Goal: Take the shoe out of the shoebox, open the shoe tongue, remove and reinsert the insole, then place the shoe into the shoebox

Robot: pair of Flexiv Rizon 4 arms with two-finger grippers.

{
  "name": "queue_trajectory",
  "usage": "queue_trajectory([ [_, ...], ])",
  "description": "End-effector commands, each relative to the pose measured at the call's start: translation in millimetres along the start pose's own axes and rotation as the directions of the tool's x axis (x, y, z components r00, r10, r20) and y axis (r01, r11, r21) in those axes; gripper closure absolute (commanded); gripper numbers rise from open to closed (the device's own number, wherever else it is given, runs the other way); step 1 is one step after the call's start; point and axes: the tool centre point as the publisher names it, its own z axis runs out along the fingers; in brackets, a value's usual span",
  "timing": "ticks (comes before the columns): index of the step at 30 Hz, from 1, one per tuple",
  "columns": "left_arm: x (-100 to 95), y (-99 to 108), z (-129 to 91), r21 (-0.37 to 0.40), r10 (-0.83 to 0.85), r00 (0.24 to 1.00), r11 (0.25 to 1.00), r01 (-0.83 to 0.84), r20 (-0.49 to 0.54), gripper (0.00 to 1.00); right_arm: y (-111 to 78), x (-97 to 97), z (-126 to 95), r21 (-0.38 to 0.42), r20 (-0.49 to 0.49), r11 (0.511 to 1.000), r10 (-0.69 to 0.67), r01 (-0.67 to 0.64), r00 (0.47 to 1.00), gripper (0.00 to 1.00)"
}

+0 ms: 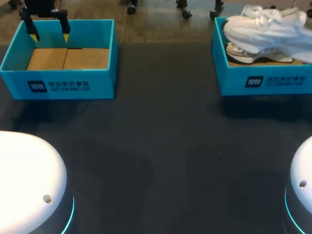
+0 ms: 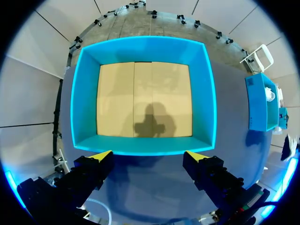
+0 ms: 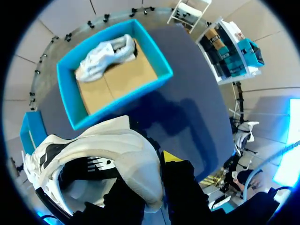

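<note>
A white shoe [image 3: 108,150] hangs above the right blue shoebox [image 3: 154,79], with my right gripper [image 3: 152,164] shut on its heel collar. One yellow fingertip [image 3: 171,157] shows; the shoe hides the other. A second white shoe [image 3: 105,58] lies in that box on the cardboard floor. In the head view the held shoe [image 1: 265,27] sits high over the right shoebox [image 1: 263,80], and the gripper itself is out of sight there. My left gripper [image 1: 49,36] stands open above the empty left shoebox [image 1: 63,85]. The left wrist view shows the left gripper [image 2: 149,157] over the box's near wall [image 2: 140,145].
Dark table [image 1: 161,156] spreads between the two boxes. My arms' white bases [image 1: 29,180] [image 1: 302,185] stand at the front corners. From the left wrist the right shoebox [image 2: 260,103] is visible far off to the side.
</note>
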Motion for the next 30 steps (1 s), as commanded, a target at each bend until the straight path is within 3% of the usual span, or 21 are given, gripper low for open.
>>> queue_trajectory([
  [1,0.0,0,0,0.000,0.000,1.000,1.000,0.000,0.000,0.00,-108.7,10.8,37,-0.128,-0.103,0.989,0.054,-0.067,0.993,1.00],
  [22,0.0,0,0,0.000,0.000,1.000,1.000,0.000,0.000,0.00,-108.7,10.8,37,-0.128,-0.103,0.989,0.054,-0.067,0.993,1.00],
  [30,0.0,0,0,0.000,0.000,1.000,1.000,0.000,0.000,0.00,-168.9,63.5,72,-0.133,-0.047,0.991,-0.037,0.030,0.998,1.00],
])
